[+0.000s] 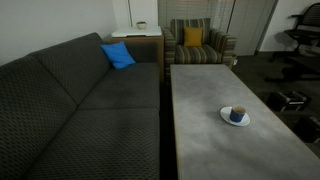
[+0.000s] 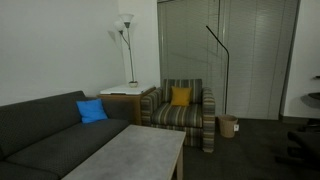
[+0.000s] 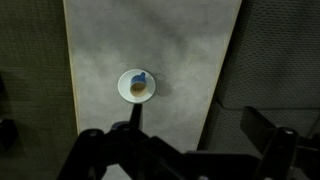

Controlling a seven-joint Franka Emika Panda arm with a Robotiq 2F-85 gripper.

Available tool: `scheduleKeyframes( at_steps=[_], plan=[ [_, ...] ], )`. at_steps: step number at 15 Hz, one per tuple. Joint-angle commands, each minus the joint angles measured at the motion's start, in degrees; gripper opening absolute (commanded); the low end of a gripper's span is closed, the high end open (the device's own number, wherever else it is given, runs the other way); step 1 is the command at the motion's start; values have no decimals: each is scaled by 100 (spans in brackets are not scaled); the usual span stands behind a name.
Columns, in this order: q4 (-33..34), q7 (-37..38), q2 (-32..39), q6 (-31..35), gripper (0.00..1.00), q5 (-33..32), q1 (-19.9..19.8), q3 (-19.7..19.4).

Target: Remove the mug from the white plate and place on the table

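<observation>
Currently the mug point(image 1: 237, 114), dark blue with a tan inside, stands upright on the white plate point(image 1: 235, 118), roughly centred, plate rim showing all round. Wrist view, same: mug point(image 3: 139, 86) on white plate point(image 3: 124, 88), blue rim thickest at its 1 o'clock. The plate lies flat on the grey counter point(image 1: 200, 130), toward the counter's 3 o'clock edge in an exterior view; the rest of the top is bare. Counter corner also shows in an exterior view point(image 2: 130, 155), mug out of shot there.

Tool point(image 3: 183, 150) sits at 6 o'clock of the wrist view, fingers spread wide, nothing between them, well apart from the mug, which is at about its 11 o'clock. The tool is not seen in the exterior views.

Dark sofa point(image 1: 70, 95) runs along the counter's 9 o'clock side, blue cushion point(image 1: 117, 55) on it. Striped armchair point(image 1: 198, 45) with a yellow cushion point(image 1: 192, 37) at 12 o'clock beyond the counter's far end. Wooden side table point(image 1: 137, 38) between sofa and armchair. Floor lamp point(image 2: 124, 35) behind it.
</observation>
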Motion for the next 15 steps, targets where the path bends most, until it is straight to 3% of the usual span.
scheduleKeyframes(
  at_steps=[1, 3, 4, 7, 9, 12, 15],
  plan=[
    [730, -461, 1138, 329, 100, 82, -153, -70],
    [1200, -963, 1609, -2, 100, 396, -290, 21],
    [687, -474, 1085, 177, 100, 95, -210, 11],
    [1103, -709, 1597, 165, 100, 188, -287, 34],
    [800, -419, 1297, 484, 100, -303, -104, -93],
    [1058, -84, 1511, 482, 100, -773, -123, -147],
    [1450, -396, 2011, 474, 100, -563, -302, -20]
  ],
)
